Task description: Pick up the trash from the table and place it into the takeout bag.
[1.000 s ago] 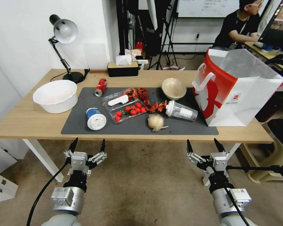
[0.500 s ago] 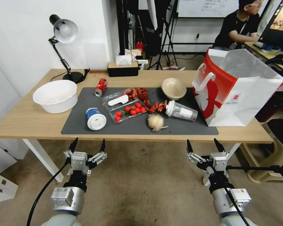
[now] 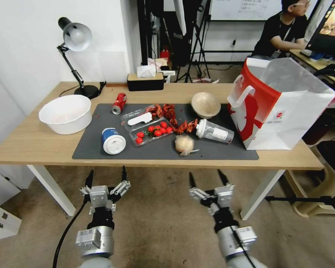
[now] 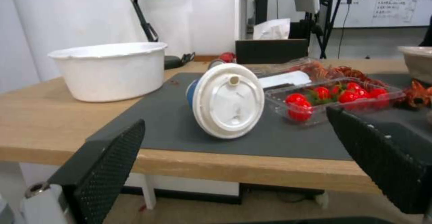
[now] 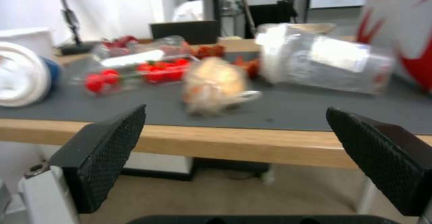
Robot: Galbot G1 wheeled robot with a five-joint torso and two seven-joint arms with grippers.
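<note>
On the table a dark mat carries the trash: a red soda can, a blue-and-white paper cup on its side, a beige bowl, a clear lidded cup lying down, and a wrapped beige ball. The red-and-white takeout bag stands open at the table's right end. My left gripper hangs open below the front edge, facing the paper cup. My right gripper is open too, off the edge before the ball and clear cup.
A large white bowl sits left of the mat, and a clear tray of tomatoes with red scraps lies mid-mat. A desk lamp and a black tissue box stand at the back edge.
My right gripper has moved left, from below the bag's near corner to below the wrapped ball. The left gripper has shifted slightly right and lower. Both stay open.
</note>
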